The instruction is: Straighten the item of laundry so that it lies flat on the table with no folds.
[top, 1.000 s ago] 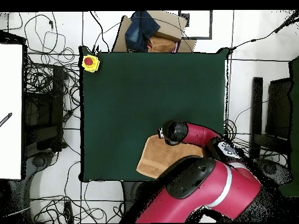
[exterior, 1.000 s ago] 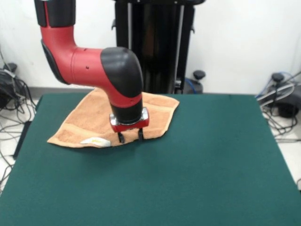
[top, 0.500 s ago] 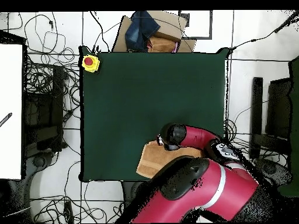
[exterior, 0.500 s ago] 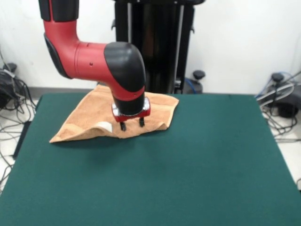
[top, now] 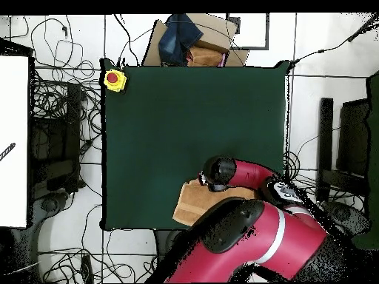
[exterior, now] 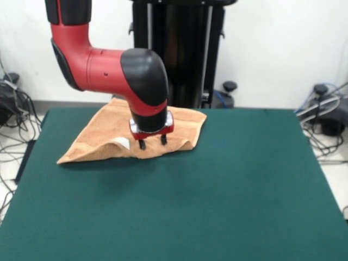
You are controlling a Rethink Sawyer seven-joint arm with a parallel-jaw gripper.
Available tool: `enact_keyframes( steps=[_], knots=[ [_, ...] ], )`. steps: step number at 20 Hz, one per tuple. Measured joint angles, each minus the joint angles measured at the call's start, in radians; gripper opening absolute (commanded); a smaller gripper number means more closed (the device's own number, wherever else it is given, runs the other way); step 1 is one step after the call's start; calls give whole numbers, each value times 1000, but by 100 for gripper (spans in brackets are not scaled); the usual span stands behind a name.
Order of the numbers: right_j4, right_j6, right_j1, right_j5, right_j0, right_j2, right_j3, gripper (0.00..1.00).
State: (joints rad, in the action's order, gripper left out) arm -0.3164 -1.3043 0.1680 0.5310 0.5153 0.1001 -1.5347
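Still rumpled, towel (exterior: pixel 103 136) lies on table (exterior: pixel 228 190) under fingers (exterior: pixel 142 145).

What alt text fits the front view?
A red and black robot arm's gripper rests open on a rumpled peach-orange hand towel, exposing its white label, at the far left of a dark green table.
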Motion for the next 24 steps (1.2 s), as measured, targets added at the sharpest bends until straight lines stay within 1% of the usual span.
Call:
enact_keyframes(
  steps=[6, 9, 14, 16, 19, 24],
  knots=[
    [0, 0, -8, 1, 0, -2, 0, 100],
    [0, 0, -2, 22, 1, -6, -11, 100],
    [-4, 0, 40, 122, 1, -31, -77, 100],
    [-18, 0, 66, 186, 4, -49, -123, 100],
    [-38, 0, 82, 223, 10, -59, -158, 100],
    [-79, 0, 89, 234, 32, -61, -204, 100]
  ],
)
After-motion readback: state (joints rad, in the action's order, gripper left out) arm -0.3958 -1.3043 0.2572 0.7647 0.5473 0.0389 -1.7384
